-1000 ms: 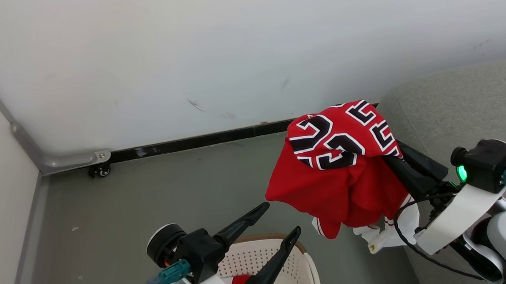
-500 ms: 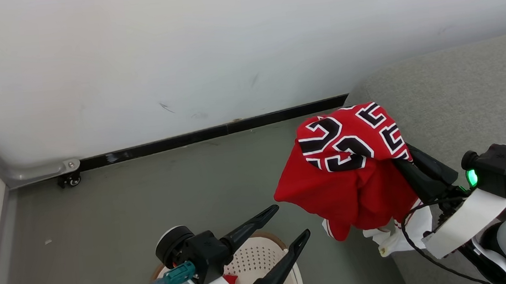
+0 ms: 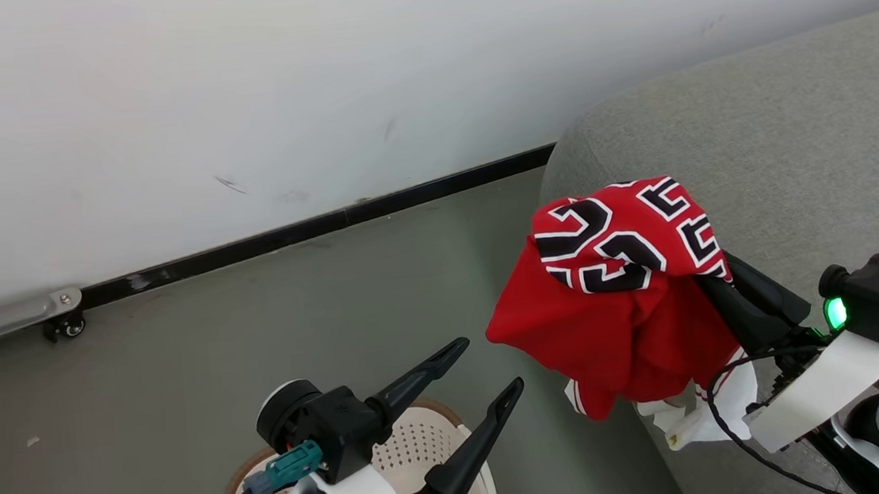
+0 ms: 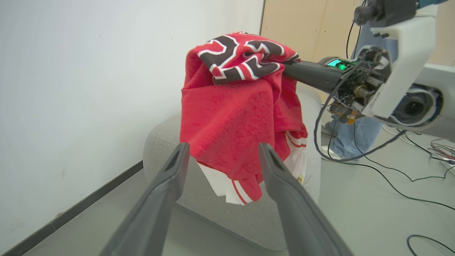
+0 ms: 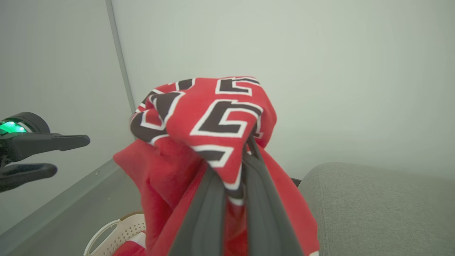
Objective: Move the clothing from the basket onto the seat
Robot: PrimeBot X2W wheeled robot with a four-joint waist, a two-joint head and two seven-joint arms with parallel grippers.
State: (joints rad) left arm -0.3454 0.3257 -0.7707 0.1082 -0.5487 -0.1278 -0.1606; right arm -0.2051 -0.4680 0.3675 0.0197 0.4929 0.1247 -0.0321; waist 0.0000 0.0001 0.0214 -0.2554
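In the head view, the right gripper (image 3: 730,293) is pinching the red clothing (image 3: 613,319), which is hanging over the seat's (image 3: 780,137) near end. The left gripper (image 3: 486,366) is hovering spread above the basket (image 3: 425,447), left of the seat. In the left wrist view, the clothing is dangling before the seat. In the right wrist view, the fingers are clamping fabric beside the seat.

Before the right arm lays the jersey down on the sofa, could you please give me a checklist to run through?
1. Right gripper shut on the red jersey: ok.
2. Jersey lifted clear of the basket: ok.
3. Jersey fully over the sofa: not ok; it hangs at the rounded end, partly over the floor.
4. Left gripper open, empty, apart from the jersey: ok.
5. Basket emptied: not ok; red fabric shows inside.
6. Person beyond the sofa out of the arm's way: cannot tell.
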